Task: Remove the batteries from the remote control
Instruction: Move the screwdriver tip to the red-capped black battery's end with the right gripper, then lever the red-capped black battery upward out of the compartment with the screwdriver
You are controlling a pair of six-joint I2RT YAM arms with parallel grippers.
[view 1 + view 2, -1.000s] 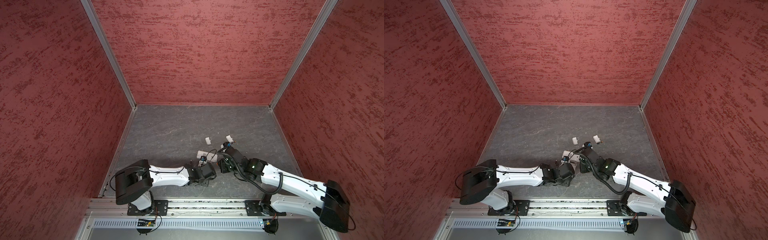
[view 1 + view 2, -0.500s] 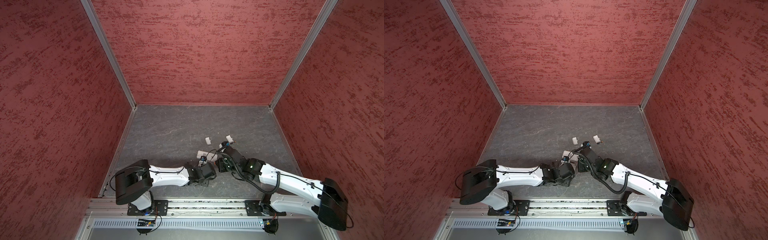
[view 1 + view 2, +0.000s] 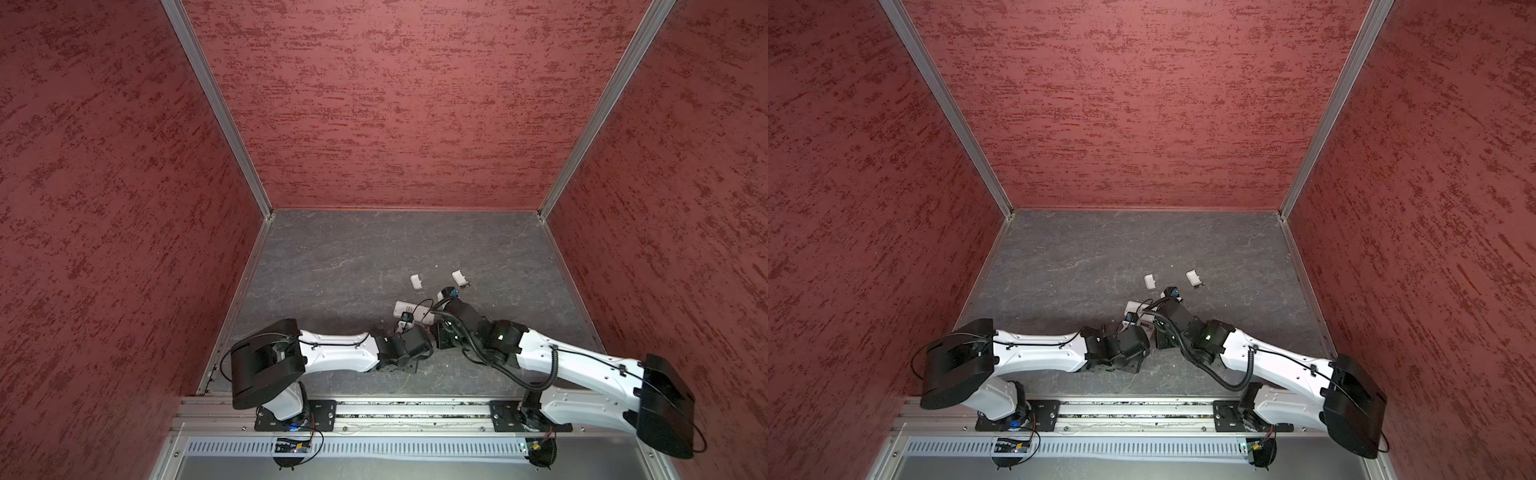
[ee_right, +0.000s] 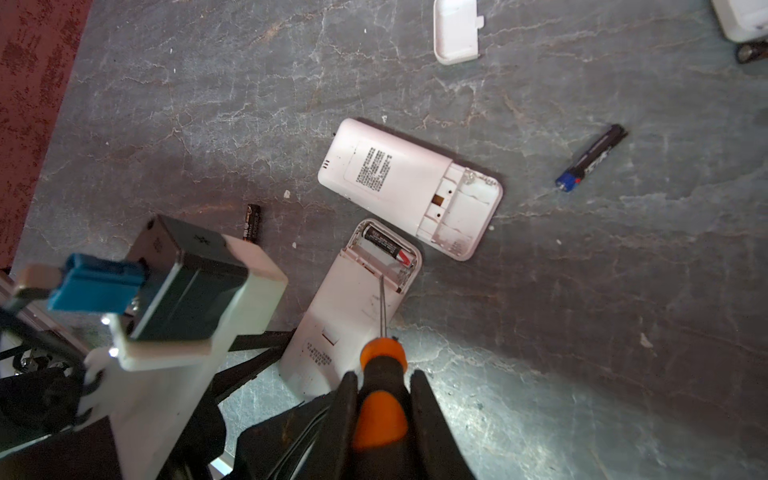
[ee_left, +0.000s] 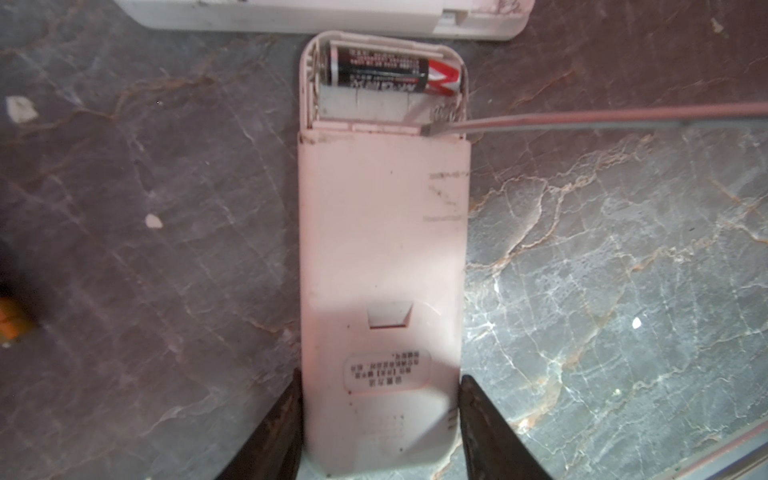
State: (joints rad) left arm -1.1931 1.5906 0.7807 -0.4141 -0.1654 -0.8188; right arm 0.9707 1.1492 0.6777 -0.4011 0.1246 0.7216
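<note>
While right end effector [image 4: 383, 378], clamping screwdriver [image 4: 382, 415], has edged closer, left end effector [image 5: 380, 386] grips remote [image 5: 382, 232], one battery [image 5: 395, 70] inside.

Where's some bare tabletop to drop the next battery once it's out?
Bare: the far table between the back wall and the two white covers. Crowded: the near middle, around the gripped remote, the empty remote, the screwdriver and loose batteries.

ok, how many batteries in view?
3 batteries: one in the gripped remote, one loose beside it, one blue-tipped past the emptied remote. A fourth may sit at frame edge.
</note>
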